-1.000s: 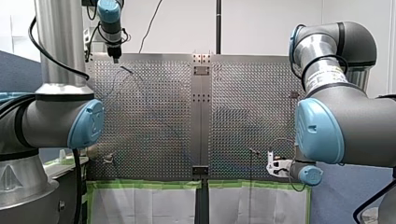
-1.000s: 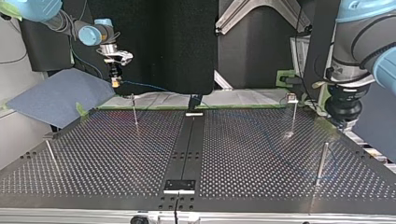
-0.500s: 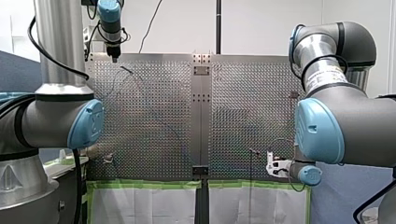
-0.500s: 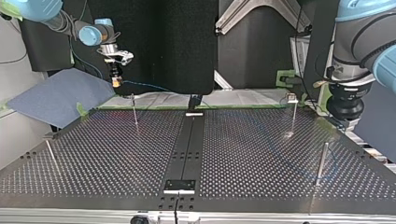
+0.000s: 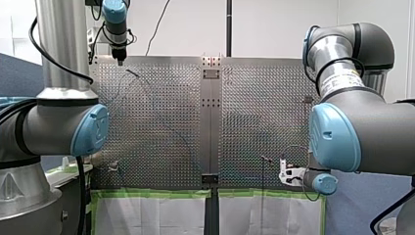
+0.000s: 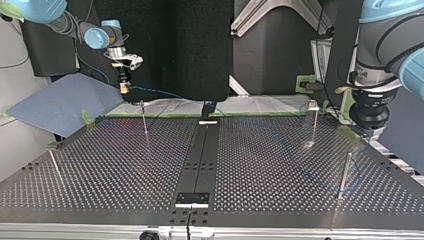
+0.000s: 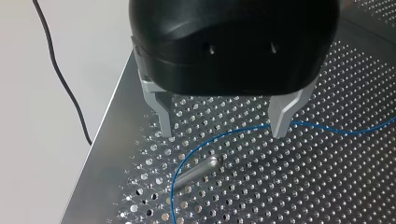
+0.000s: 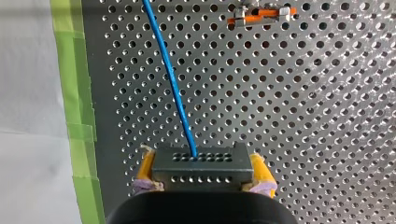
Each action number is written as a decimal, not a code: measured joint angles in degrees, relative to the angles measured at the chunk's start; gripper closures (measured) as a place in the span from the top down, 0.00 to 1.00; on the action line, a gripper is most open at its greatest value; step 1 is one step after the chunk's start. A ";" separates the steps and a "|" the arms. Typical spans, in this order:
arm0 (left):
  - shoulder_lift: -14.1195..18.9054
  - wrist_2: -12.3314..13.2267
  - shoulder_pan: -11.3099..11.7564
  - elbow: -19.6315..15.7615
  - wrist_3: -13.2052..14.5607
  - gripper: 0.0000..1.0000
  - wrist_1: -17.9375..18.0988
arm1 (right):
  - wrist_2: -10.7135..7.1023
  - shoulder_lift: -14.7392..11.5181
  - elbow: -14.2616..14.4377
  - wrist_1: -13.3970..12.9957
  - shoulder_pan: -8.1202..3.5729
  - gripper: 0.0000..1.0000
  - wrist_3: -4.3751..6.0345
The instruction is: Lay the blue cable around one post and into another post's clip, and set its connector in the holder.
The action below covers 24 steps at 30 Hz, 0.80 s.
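The thin blue cable (image 7: 224, 134) lies on the perforated plate and curves around a slanted metal post (image 7: 198, 169). My left gripper (image 7: 224, 133) hovers over that bend, its metal fingers (image 7: 281, 119) open on either side of the cable and holding nothing. It hangs at the front view's far left corner (image 5: 119, 59). My right gripper (image 8: 200, 184) is shut, its yellow pads on the dark connector (image 8: 198, 165), from which the blue cable (image 8: 173, 84) leads away. In the top view it is raised above the table's far left edge (image 6: 123, 86). An orange clip (image 8: 261, 15) lies ahead of it.
Thin posts (image 6: 144, 120) (image 6: 314, 122) (image 6: 344, 175) (image 6: 54, 166) stand across the perforated table (image 6: 250, 170). A black centre strip carries small brackets (image 6: 192, 199) (image 6: 208, 121). Green tape (image 8: 77, 93) edges the plate. A blue-grey pad (image 6: 60, 102) lies beyond the table's corner.
Almost nothing: my left gripper has shifted very slightly above the post. My right gripper keeps its hold on the connector in the same place.
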 joint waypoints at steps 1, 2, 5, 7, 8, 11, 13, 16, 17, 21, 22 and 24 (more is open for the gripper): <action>0.00 0.00 0.00 0.00 -0.02 0.99 0.00 | 0.00 0.00 0.00 0.00 0.00 0.00 0.00; 0.01 0.00 0.00 0.00 -0.03 0.99 0.00 | 0.00 -0.01 0.00 0.00 0.00 0.00 0.00; 0.01 0.00 0.00 0.00 -0.06 0.99 0.00 | 0.00 0.00 0.00 0.01 0.01 0.00 0.00; 0.01 0.00 0.00 0.00 -0.07 0.99 0.00 | 0.00 0.00 0.00 0.01 0.01 0.00 0.00; 0.01 0.00 0.00 0.00 -0.07 0.99 0.01 | 0.01 0.00 -0.01 0.00 0.02 0.00 0.00; 0.03 0.05 -0.03 -0.02 -0.12 0.99 0.02 | 0.01 0.02 -0.01 0.00 0.03 0.00 0.00; 0.19 0.28 -0.17 -0.19 -0.03 0.99 0.18 | 0.01 0.01 0.00 0.01 0.04 0.00 0.00; 0.73 1.14 -0.46 -0.98 0.45 0.99 1.01 | 0.01 0.00 0.00 0.07 0.05 0.00 0.00; 1.02 1.51 -0.57 -1.34 0.68 0.99 1.34 | 0.01 -0.01 0.00 0.13 0.04 0.00 0.00; 2.75 3.37 -1.07 -3.17 1.52 0.99 3.19 | 0.01 -0.03 0.00 0.35 -0.06 0.00 -0.02; 3.30 3.93 -1.29 -3.72 1.44 0.99 3.74 | 0.01 -0.03 0.00 0.43 -0.09 0.00 -0.05; 4.14 4.77 -1.70 -4.58 1.01 0.99 4.62 | 0.01 -0.02 0.00 0.58 -0.17 0.00 -0.17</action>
